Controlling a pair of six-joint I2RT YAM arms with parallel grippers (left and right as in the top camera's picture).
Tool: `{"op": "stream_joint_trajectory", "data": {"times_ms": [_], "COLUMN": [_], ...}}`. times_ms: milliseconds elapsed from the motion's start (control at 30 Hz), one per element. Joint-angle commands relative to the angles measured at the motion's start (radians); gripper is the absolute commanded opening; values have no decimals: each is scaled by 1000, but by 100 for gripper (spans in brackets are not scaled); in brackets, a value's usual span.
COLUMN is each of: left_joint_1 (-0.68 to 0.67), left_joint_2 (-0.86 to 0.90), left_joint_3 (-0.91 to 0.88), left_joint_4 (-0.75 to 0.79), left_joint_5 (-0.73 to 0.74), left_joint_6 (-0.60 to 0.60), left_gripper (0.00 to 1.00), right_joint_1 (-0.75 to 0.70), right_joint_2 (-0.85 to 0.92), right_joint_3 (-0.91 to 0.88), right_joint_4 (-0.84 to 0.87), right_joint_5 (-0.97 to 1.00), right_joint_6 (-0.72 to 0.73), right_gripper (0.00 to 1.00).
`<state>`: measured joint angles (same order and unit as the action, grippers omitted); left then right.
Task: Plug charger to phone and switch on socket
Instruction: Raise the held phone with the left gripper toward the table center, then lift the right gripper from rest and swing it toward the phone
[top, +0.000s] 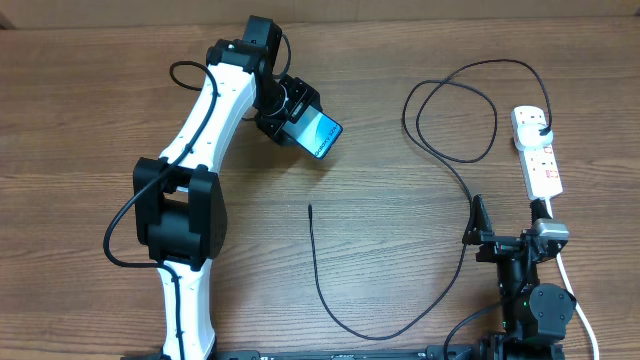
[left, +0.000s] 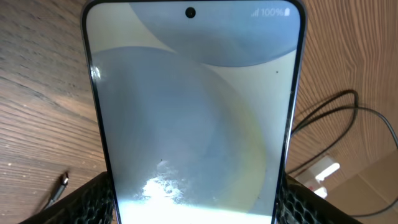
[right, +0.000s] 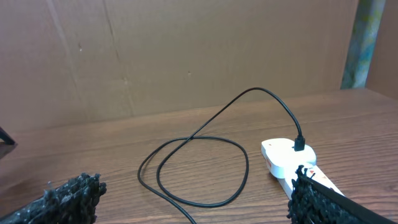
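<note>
While left gripper (top: 303, 127) clamps slim glossy phone (top: 321, 134), right gripper (right: 186, 202) gapes empty beside looping thin black charger (top: 315, 262).

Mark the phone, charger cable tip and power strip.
slim blue-screened phone (left: 193, 112), left wrist view, screen centre.
thin black charger cable tip (top: 311, 208), overhead view, its free end.
white power strip (top: 541, 160), overhead view, mid-body.

I'm working over a brown wood-grain table (top: 400, 260). Straight beyond my right fingers (right: 68, 199), a plain brown cardboard-like wall (right: 186, 56) rises at the table's far edge, with a vertical crease in it. Above and beyond the right-hand finger is a mottled green-grey strip (right: 368, 43); I can't tell what it is. The light is soft and even.
</note>
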<state>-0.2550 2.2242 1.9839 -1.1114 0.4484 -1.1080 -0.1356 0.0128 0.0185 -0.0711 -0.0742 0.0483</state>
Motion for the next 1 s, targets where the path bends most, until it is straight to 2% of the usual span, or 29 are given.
{"op": "stream_joint_trajectory", "data": {"times_ms": [0, 233, 500, 600, 833, 967], "left_joint_1": [0, 0, 0, 0, 0, 0], "left_joint_2": [5, 5, 5, 5, 5, 5], "left_joint_3": [32, 32, 32, 32, 32, 32], "left_joint_4": [-14, -41, -44, -43, -44, -44], "left_joint_5": [-18, -21, -42, -42, -42, -41], "left_joint_6": [-6, -6, 1, 1, 1, 1], "left_gripper": [4, 4, 4, 4, 4, 5], "right_joint_1": [5, 5, 5, 5, 5, 5], "right_joint_2": [-10, -10, -10, -10, -10, -10], "right_joint_3": [-11, -11, -10, -8, 80, 138], "right_joint_4": [5, 108, 247, 284, 140, 60], "right_joint_5": [10, 1, -142, -159, -175, -175], "right_joint_6": [1, 8, 9, 81, 309, 312], "right_gripper": [100, 100, 100, 100, 100, 100]}}
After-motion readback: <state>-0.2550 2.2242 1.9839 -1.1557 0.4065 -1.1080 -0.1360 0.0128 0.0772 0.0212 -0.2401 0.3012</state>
